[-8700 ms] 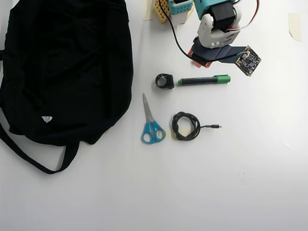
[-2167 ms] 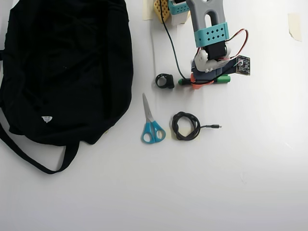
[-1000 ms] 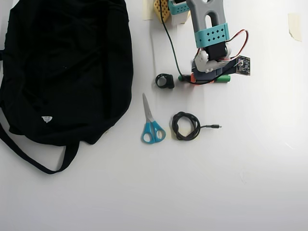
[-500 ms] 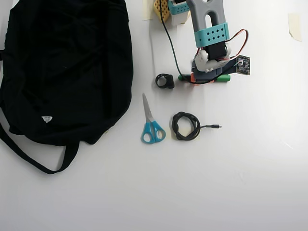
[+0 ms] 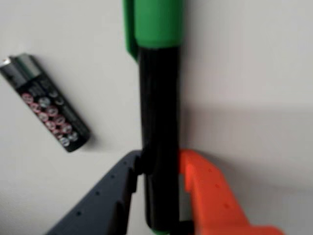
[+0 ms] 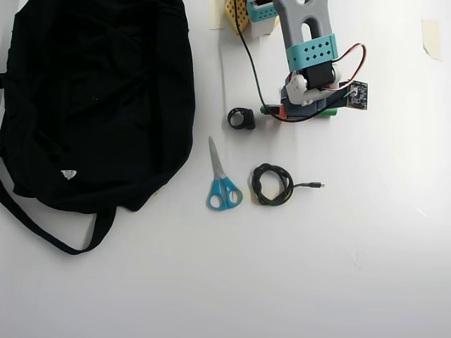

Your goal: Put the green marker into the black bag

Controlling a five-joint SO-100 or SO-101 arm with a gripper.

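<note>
White bench (image 6: 366, 246), brightly lit. Black bag (image 6: 91, 98) at overhead left, cut off by the frame edges, strap trailing below. Green marker (image 5: 157, 98) clamped between the gripper (image 5: 161, 188) fingers in the wrist view; overhead, mostly hidden under the arm, only its green ends showing. Battery (image 5: 45, 102) beside it, blurred. Scissors (image 6: 221, 180), coiled cable (image 6: 273, 184) and small black ring-shaped item (image 6: 241, 118) lie apart.

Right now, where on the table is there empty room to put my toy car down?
In the overhead view, the table is bare below the scissors and cable, and along the right side. It is crowded between the black bag and the arm, around the marker.
</note>
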